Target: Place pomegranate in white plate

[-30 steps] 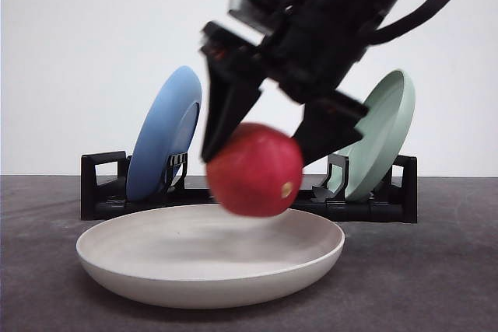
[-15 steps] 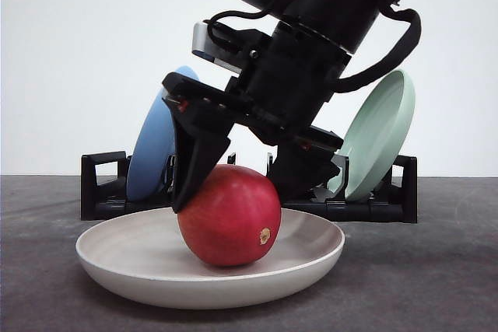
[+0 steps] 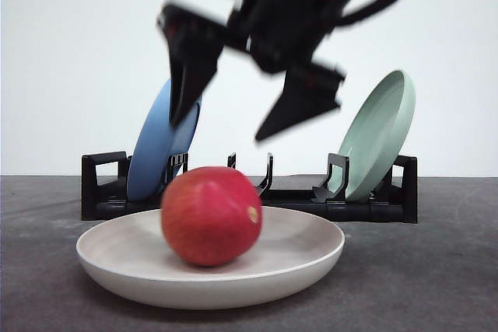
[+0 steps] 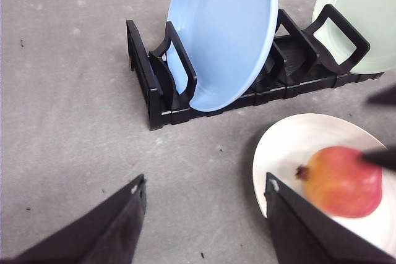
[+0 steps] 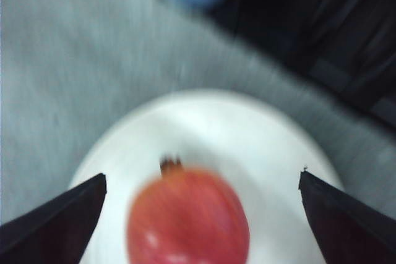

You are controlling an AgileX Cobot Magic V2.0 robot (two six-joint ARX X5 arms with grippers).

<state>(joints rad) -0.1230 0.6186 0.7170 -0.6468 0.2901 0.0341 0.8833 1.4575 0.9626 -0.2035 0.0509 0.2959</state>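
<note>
Behind and left of the right hand (image 3: 237, 126), a blue plate (image 3: 165, 141) stands in the black rack (image 3: 249, 196). Directly below the hand, the pomegranate (image 3: 210, 215) lies in the white plate (image 3: 210, 266). The hand is spread wide, empty. Rightward stands a pale green plate (image 3: 381, 134). The left hand (image 4: 204, 214) is open, empty.

A plain white wall (image 3: 78, 52) stands behind the scene, evenly lit and without marks. The desk (image 3: 451, 270) has a dark grey, slightly speckled matte surface, and it meets the wall in a straight horizontal line. On the desk, toward 12 o'clock, sits a black plate rack (image 3: 101, 188), holding a blue plate (image 3: 159, 145) at 10 o'clock and a pale green plate (image 3: 381, 134) at 2 o'clock, both leaning.
</note>
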